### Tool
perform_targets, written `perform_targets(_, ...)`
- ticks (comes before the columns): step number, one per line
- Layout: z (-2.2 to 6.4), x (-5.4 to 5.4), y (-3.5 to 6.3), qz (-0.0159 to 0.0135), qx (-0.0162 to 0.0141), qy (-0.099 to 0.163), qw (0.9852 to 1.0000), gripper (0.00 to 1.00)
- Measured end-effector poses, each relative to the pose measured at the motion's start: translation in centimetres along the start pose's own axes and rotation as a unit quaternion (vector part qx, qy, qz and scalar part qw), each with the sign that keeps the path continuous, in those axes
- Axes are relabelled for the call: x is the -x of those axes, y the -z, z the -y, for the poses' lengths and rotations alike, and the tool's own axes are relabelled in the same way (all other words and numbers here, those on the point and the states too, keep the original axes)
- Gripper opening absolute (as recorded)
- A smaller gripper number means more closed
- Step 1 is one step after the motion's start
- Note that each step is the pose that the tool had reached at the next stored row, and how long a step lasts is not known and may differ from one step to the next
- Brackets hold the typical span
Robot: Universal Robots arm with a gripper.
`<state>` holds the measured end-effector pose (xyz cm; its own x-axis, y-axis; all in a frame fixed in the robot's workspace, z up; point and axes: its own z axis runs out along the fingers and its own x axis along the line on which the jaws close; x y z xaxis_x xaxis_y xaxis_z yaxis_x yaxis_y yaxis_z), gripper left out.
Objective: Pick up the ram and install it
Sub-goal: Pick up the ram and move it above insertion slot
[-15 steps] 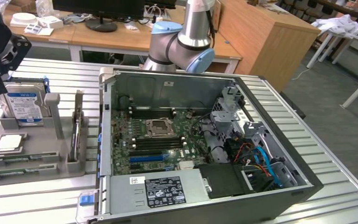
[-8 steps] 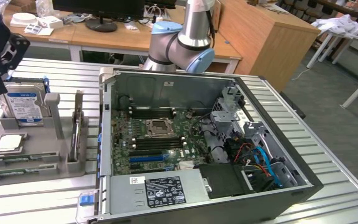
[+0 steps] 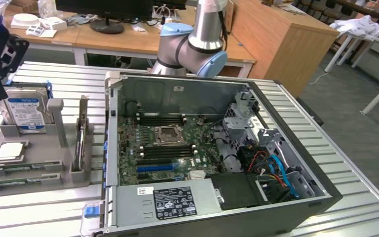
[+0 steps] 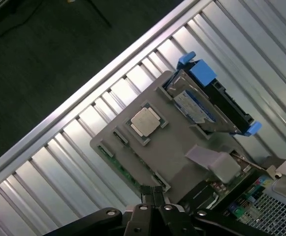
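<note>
gripper (image 4: 153, 196) jaws clenched on nothing, hovering above the grey tray (image 4: 174, 150). the ram (image 3: 82, 132), seemingly 2 sticks, stands on edge in tray slots, just beside the open computer case (image 3: 295, 163).

Exterior high oblique, wrist downward, shared tray (image 3: 45, 165)

Exterior view evenly lit, fairly bright, shadows kept soft. Mild glare caught on tabletop (image 3: 45, 207) slats. Wrist view dimmer: floor (image 4: 44, 59) rendered near-black, slats blown out in stripes.
</note>
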<state>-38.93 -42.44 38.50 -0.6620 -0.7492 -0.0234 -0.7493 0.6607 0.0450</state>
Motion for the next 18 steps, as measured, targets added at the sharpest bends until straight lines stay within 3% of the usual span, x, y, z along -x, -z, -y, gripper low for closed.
perform_targets(4,0.0,0.0,-0.03,-0.0016,0.0009,0.036,0.9994,0.11)
perform_targets(9,0.0,0.0,-0.05,-0.0035,0.0018,0.078,0.997,0.11)
perform_targets(14,0.0,0.0,-0.08,-0.0055,0.0029,0.121,0.9926,0.11)
perform_targets(18,0.01,0.0,-0.1,-0.0071,0.0037,0.157,0.9876,0.11)
